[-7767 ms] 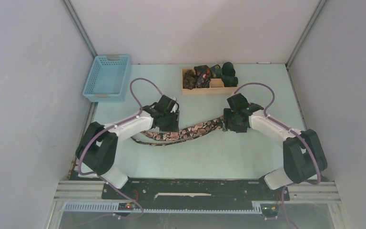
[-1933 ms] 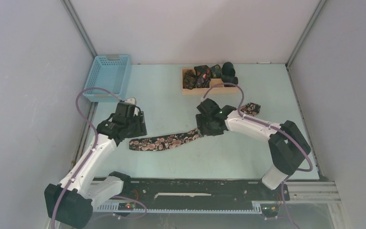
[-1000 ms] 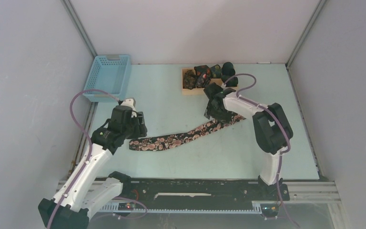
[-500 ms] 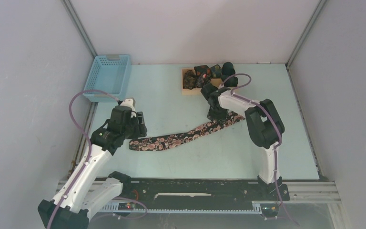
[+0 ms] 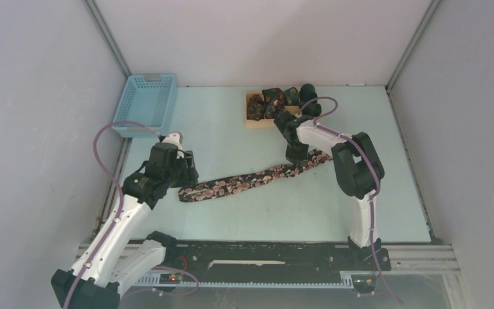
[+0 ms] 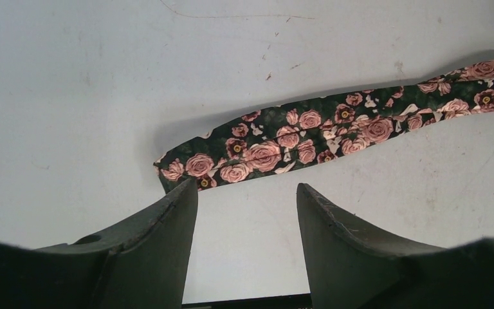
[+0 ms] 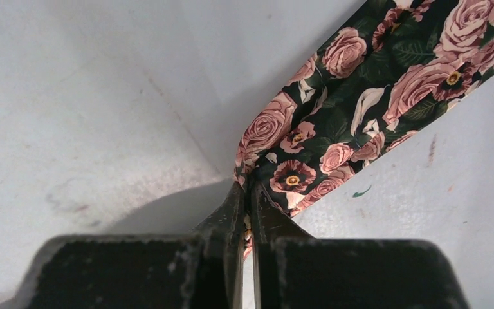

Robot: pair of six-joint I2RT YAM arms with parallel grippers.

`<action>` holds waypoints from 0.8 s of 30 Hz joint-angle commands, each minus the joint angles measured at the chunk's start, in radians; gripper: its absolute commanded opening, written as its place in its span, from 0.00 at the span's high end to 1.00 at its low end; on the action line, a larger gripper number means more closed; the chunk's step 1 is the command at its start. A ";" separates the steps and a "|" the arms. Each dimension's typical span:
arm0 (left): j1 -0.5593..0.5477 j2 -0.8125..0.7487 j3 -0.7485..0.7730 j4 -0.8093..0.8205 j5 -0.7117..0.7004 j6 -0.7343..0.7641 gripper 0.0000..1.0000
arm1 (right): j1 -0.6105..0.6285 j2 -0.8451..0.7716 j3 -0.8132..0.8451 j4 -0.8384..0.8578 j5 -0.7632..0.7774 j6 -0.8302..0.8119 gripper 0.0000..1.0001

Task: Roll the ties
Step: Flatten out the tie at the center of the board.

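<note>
From above, the long dark rose-patterned fabric tie (image 5: 251, 179) lies stretched across the pale worktop (image 5: 231, 129) between both arms. Left wrist: the left pincer (image 6: 244, 193) gapes empty, with the tie's end just ahead. Right wrist: the right pincer (image 7: 247, 193) is clenched on the tie's edge.

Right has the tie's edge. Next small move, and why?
Probably draw the tie to the right with the right pincer, then let go. The left pincer is open, empty, just short of one end; the right pincer is shut on the tie's edge some way short of the other end, so the tie moves with it.
</note>
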 commanded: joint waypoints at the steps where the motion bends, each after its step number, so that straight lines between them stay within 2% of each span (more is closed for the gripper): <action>1: -0.006 0.001 -0.005 0.027 0.001 0.004 0.36 | -0.058 0.081 0.057 -0.074 0.119 -0.104 0.99; 6: -0.006 0.008 -0.007 0.030 0.007 0.005 0.36 | -0.096 0.138 0.140 -0.173 0.220 -0.180 0.99; 12: -0.006 0.019 -0.007 0.030 0.010 0.005 0.36 | -0.149 0.147 0.196 -0.204 0.282 -0.245 0.99; 18: -0.006 0.028 -0.009 0.032 0.013 0.004 0.36 | -0.174 0.240 0.334 -0.235 0.451 -0.379 0.99; 21: -0.006 0.038 -0.010 0.032 0.017 0.002 0.36 | -0.180 0.294 0.394 -0.246 0.548 -0.424 0.96; 24: -0.007 0.050 -0.010 0.034 0.032 -0.001 0.36 | -0.186 0.298 0.412 -0.235 0.569 -0.443 0.93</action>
